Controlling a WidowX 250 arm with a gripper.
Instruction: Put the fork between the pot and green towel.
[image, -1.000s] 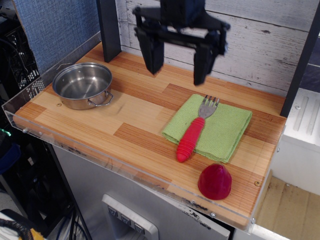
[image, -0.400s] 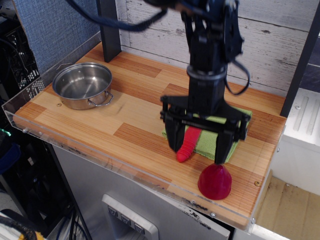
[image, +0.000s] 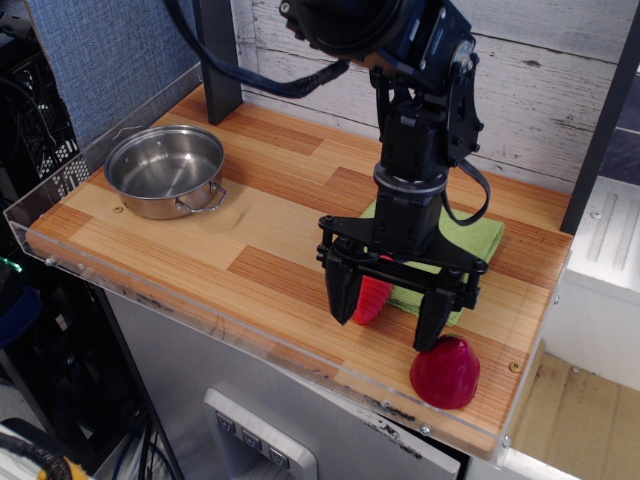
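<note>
The fork (image: 372, 300) lies on the green towel (image: 480, 240); only the lower end of its red ribbed handle shows, sticking off the towel's front edge. Its tines are hidden behind the arm. My gripper (image: 387, 311) is open and low over the handle, one finger (image: 341, 291) left of it and the other (image: 434, 318) to the right. The steel pot (image: 166, 170) stands empty at the far left of the wooden table (image: 270, 215).
A dark red dome-shaped object (image: 445, 373) sits near the table's front right edge, touching or just beside my right finger. A clear plastic lip runs along the front edge (image: 200, 315). A dark post (image: 218, 60) stands behind the pot.
My gripper came down from high at the back to the fork's handle and lowered further. The dark red dome shifted slightly right and toward the front edge.
</note>
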